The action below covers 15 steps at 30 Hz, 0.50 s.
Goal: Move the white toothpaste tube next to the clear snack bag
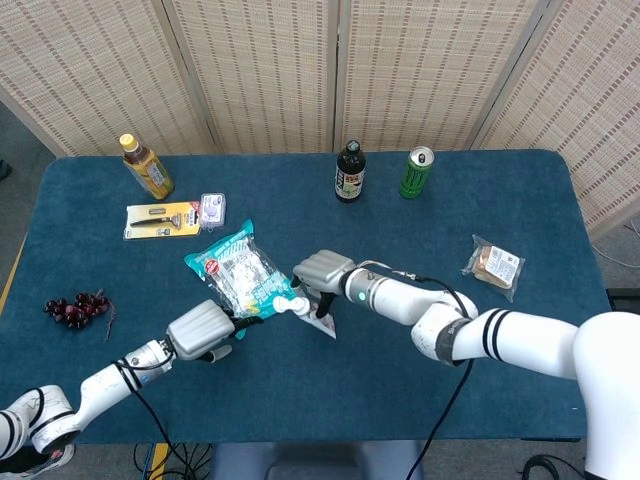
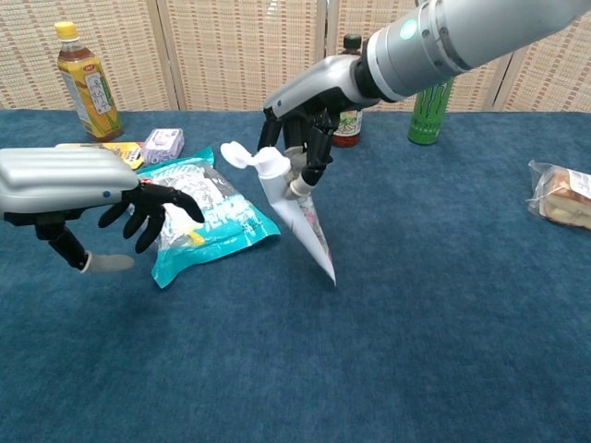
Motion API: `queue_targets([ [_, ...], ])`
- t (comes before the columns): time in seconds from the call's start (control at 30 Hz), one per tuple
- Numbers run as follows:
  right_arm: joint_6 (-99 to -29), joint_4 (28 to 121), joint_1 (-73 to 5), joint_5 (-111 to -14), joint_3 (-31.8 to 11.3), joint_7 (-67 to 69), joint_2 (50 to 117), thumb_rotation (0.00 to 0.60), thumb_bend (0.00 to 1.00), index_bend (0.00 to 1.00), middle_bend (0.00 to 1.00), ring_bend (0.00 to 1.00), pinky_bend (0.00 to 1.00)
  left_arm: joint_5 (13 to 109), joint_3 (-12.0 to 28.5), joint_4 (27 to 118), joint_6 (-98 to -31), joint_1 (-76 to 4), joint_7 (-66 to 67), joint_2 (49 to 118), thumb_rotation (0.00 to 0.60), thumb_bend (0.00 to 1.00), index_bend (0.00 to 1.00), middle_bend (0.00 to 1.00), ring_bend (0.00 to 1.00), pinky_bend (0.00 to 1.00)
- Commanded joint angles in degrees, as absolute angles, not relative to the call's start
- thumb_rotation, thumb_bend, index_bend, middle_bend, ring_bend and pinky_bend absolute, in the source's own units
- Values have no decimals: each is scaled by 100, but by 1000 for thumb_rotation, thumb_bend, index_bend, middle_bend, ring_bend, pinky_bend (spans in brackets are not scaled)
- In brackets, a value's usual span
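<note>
The white toothpaste tube (image 2: 307, 221) hangs in the air, cap end up and flat tail pointing down toward the blue table (image 2: 443, 351). My right hand (image 2: 300, 138) pinches it just below the cap. In the head view the right hand (image 1: 322, 272) and the toothpaste tube (image 1: 320, 320) sit at the table's middle, beside a teal snack bag (image 1: 238, 272). The clear snack bag (image 1: 495, 265) lies far to the right, also at the right edge as the clear snack bag (image 2: 561, 196). My left hand (image 2: 69, 185) hovers low at the left, fingers spread, holding nothing.
A yellow tea bottle (image 1: 146, 167), a razor pack (image 1: 160, 217) and a small purple pack (image 1: 212, 209) lie at the back left. A dark bottle (image 1: 349, 172) and green can (image 1: 416, 172) stand at the back. Grapes (image 1: 75, 309) lie at the left edge.
</note>
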State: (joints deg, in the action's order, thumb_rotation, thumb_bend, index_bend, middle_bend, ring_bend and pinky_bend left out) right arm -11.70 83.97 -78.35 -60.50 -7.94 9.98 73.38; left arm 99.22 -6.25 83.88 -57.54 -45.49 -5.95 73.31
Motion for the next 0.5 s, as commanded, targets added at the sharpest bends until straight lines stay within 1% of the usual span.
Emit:
queue_targets([
  [0.03, -1035, 8411, -7963, -5957, -751, 998, 7274, 600, 1000, 1000, 867, 711, 424, 9838, -592, 8424, -5704, -4532, -565, 7298, 600, 331, 167, 520, 488, 575],
  [0.1, -943, 8402, -8045, -5923, -723, 997, 7263, 600, 1000, 1000, 868, 711, 420, 9815, -590, 8445, -5685, -4520, -529, 7277, 600, 331, 167, 520, 488, 577],
  [0.2, -813, 8334, -8216, -5900, -583, 928, 7273, 600, 1000, 1000, 876, 709, 387, 9799, -595, 8503, -5681, -4488, -451, 7232, 600, 331, 167, 520, 487, 575],
  [0.27, -732, 8328, -8308, -5876, -496, 910, 7283, 600, 1000, 989, 838, 683, 371, 9781, -589, 8529, -5686, -4470, -423, 7206, 600, 331, 167, 517, 485, 575],
  [0.3, -732, 8328, -8350, -5853, -454, 911, 7293, 600, 1000, 954, 803, 652, 362, 9761, -584, 8541, -5680, -4460, -416, 7190, 600, 331, 167, 514, 482, 575],
  [0.33, -790, 8327, -8364, -5845, -428, 901, 7305, 600, 996, 890, 754, 608, 354, 9747, -579, 8549, -5672, -4456, -410, 7176, 600, 331, 167, 512, 480, 574],
  [0.37, -867, 8331, -8367, -5829, -406, 894, 7316, 600, 955, 814, 708, 570, 348, 9736, -573, 8554, -5670, -4450, -401, 7166, 600, 331, 167, 511, 478, 576],
  [0.4, -979, 8348, -8361, -5798, -387, 892, 7325, 600, 836, 714, 643, 525, 343, 9723, -569, 8561, -5665, -4442, -391, 7156, 600, 331, 167, 509, 477, 576],
  [0.43, -1074, 8359, -8356, -5771, -369, 883, 7330, 600, 654, 615, 579, 485, 340, 9717, -567, 8567, -5659, -4437, -387, 7149, 600, 331, 167, 508, 476, 575],
  [0.47, -1153, 8377, -8352, -5744, -353, 872, 7333, 600, 441, 500, 506, 437, 336, 9715, -566, 8571, -5659, -4432, -380, 7145, 600, 331, 166, 507, 474, 576],
  [0.5, -1220, 8403, -8349, -5708, -343, 870, 7330, 600, 283, 406, 444, 393, 329, 9716, -567, 8571, -5654, -4428, -366, 7143, 600, 331, 166, 506, 473, 577],
])
